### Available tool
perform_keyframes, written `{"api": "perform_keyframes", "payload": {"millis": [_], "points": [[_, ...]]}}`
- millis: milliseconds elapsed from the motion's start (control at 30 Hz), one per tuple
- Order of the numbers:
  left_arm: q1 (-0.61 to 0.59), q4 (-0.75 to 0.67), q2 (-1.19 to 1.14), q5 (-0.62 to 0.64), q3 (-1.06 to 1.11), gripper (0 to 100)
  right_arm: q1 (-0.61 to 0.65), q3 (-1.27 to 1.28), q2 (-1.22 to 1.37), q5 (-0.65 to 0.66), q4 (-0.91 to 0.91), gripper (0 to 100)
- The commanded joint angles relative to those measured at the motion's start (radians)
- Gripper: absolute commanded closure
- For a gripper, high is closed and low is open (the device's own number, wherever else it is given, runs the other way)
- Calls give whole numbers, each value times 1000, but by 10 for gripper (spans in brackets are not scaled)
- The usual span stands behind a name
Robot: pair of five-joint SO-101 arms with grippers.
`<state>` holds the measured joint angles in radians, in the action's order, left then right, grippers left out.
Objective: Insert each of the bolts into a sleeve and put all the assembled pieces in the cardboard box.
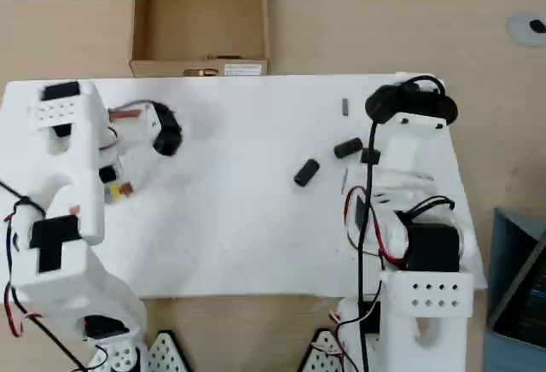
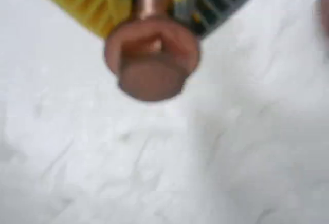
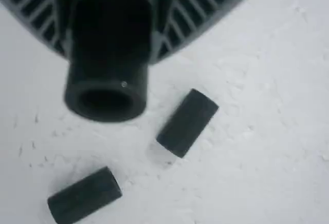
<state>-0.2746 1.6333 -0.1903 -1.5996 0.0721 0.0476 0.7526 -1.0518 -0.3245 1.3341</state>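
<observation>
**Bolt and sleeve both gripped, a mat apart**

Closest to the lens, the sleeve (image 3: pixel 108 70) sits in the right gripper (image 3: pixel 110 8), with the jaws clamped on its sides. Its long axis runs out along the jaws, and its open bore faces away from the wrist, down toward the mat (image 1: pixel 230 218).

The left gripper (image 2: pixel 151 3) has its jaws clamped on the shank of the bolt (image 2: pixel 151 64). The bolt's axis lies along the jaws, with the flanged head outermost.

The two held parts are well apart, at opposite sides of the mat. Mating them likely calls for both arms to meet near the middle. A bolt held head-first looks wrongly turned for the bore.

The box (image 1: pixel 158 67) stands on the counter (image 1: pixel 358 31) just beyond the mat, nearer the left arm. A loose sleeve (image 1: pixel 348 148) lies on its side just beside the right arm, and a second sleeve (image 1: pixel 307 172) lies near it, toward the middle.
</observation>
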Motion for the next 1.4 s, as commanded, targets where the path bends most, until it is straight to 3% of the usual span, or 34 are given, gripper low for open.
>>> {"api": "perform_keyframes", "payload": {"millis": [0, 400, 633, 767, 1200, 1367], "points": [[12, 44, 120, 48, -75, 997, 5, -87, -18, 9, 18, 989], [40, 60, 501, 500, -55, 992, 70, -234, -19, 74, 183, 989], [164, 89, 797, 847, 61, 993, 70, -263, -71, 147, 233, 989], [253, 75, 969, 957, 163, 994, 85, -194, -165, 193, 227, 989], [292, -350, 1445, 1389, 629, 995, 87, 56, -360, 193, 107, 989], [287, -454, 1609, 1502, 793, 998, 90, 117, -369, 189, 31, 989]]}}
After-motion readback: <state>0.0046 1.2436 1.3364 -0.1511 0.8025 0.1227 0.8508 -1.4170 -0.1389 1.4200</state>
